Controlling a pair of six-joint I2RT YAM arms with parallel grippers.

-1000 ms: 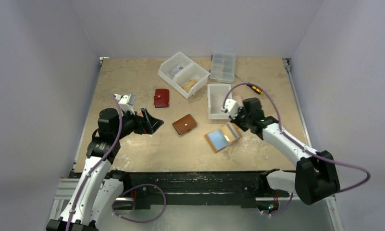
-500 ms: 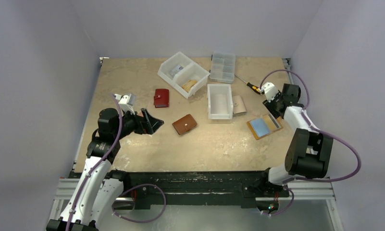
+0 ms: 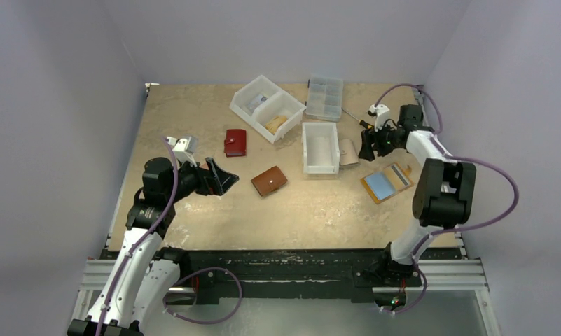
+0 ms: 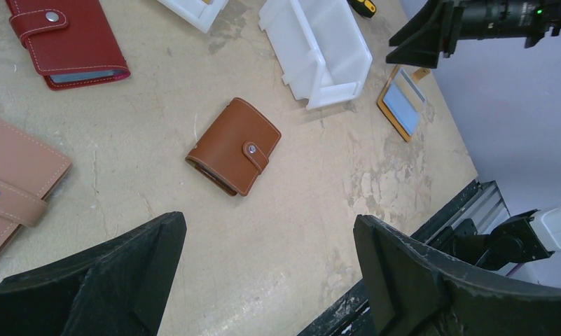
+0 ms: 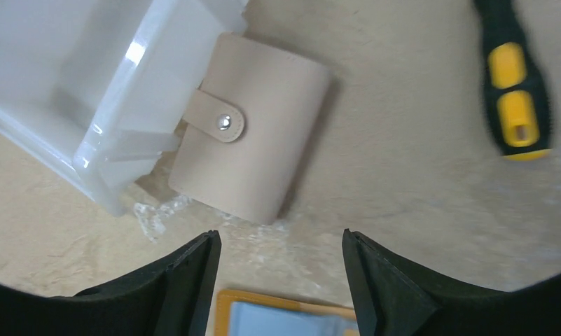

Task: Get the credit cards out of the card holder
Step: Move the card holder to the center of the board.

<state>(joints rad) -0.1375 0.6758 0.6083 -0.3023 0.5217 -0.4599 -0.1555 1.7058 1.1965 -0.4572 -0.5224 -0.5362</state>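
Lying open and flat on the mottled table point(image 3: 193, 112), right of centre in the top view, the orange-rimmed card holder point(image 5: 225, 308) has the credit cards point(image 3: 381, 185) tucked in its sleeves. The uppermost face is a smooth light blue rectangle. The right gripper point(image 5: 279, 238) hovers just above the holder in the frame, its black fingers spread with nothing between them. Only the right wrist view resolves a closed matte beige wallet point(image 5: 253, 136) with a metal snap tab, touching a translucent white bin point(image 5: 74, 84), and a blurred black-and-yellow screwdriver point(image 5: 515, 84). The left gripper point(image 4: 267, 224), at left centre of the top view, stands spread wide and empty. Only its wrist view shows a pink wallet point(image 4: 11, 175). The stitched brown wallet point(image 4: 234, 145) and red wallet point(image 4: 67, 42) appear in both views.
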